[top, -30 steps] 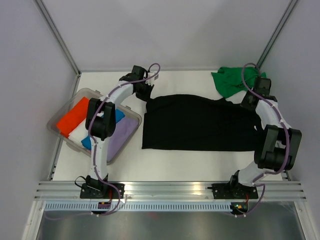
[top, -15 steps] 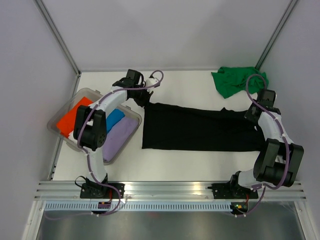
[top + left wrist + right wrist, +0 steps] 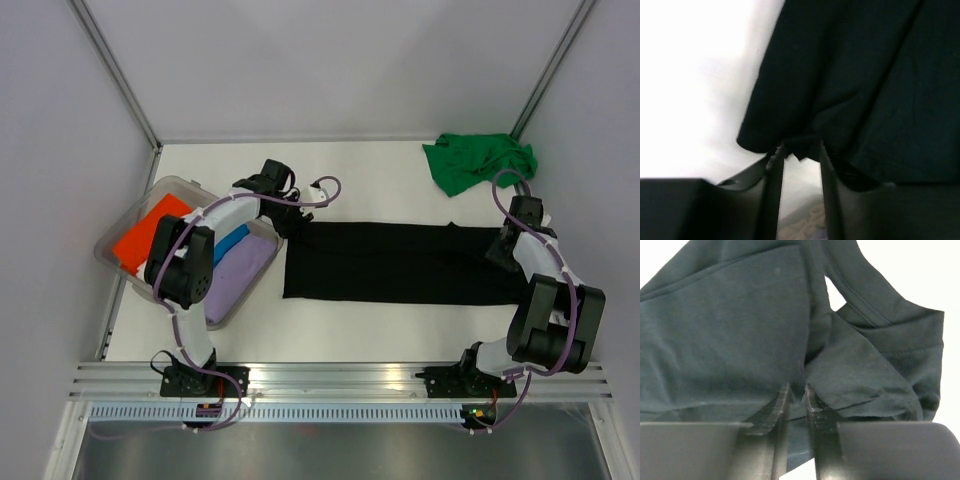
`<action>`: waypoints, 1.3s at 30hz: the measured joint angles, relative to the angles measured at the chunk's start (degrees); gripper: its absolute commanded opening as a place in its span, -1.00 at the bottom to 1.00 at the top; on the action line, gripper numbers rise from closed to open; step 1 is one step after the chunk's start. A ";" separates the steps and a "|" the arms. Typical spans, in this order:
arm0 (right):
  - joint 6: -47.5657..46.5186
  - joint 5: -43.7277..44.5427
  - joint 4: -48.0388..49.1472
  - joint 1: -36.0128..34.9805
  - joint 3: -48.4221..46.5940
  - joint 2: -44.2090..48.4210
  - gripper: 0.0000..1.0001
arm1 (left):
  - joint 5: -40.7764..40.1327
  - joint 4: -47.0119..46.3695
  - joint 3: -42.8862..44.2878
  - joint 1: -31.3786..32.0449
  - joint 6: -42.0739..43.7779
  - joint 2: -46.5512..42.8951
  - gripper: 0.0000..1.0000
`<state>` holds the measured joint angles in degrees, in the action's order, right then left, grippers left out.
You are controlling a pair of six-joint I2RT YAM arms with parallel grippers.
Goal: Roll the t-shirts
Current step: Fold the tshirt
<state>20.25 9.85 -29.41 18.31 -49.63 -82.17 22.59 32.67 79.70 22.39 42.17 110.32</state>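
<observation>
**Black t-shirt (image 3: 400, 262) folded to a band, rolling not yet begun.**
On the table (image 3: 350, 325), the black t-shirt lies flat from 9 to 3 o'clock. The left pincer (image 3: 799, 150) at its 9 o'clock end and the right pincer (image 3: 797, 386) at 3 o'clock both stand slightly parted, clamping nothing visible. Next, one end likely needs gripping and turning over itself. The green t-shirt (image 3: 475, 162) lies crumpled at 1 o'clock.
</observation>
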 measured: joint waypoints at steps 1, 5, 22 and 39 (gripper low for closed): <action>0.37 0.66 -0.31 0.00 0.00 -0.15 -0.18 | -0.09 0.39 -0.15 0.17 0.94 -0.44 0.05; 0.68 2.62 -1.60 0.15 -0.09 -0.24 0.03 | -0.66 2.38 -0.24 0.63 3.91 -1.99 0.32; 0.57 2.95 0.33 -12.22 -15.98 -7.76 0.08 | -9.22 6.14 1.55 8.39 12.04 -1.88 0.21; 2.51 -2.27 0.79 -15.69 -20.48 -22.99 0.06 | -13.55 5.33 -0.28 7.87 12.57 0.74 -0.12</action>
<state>22.76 7.57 -28.62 2.61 -70.11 -105.16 9.04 38.00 79.42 30.26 54.74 111.07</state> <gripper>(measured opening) 0.531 0.458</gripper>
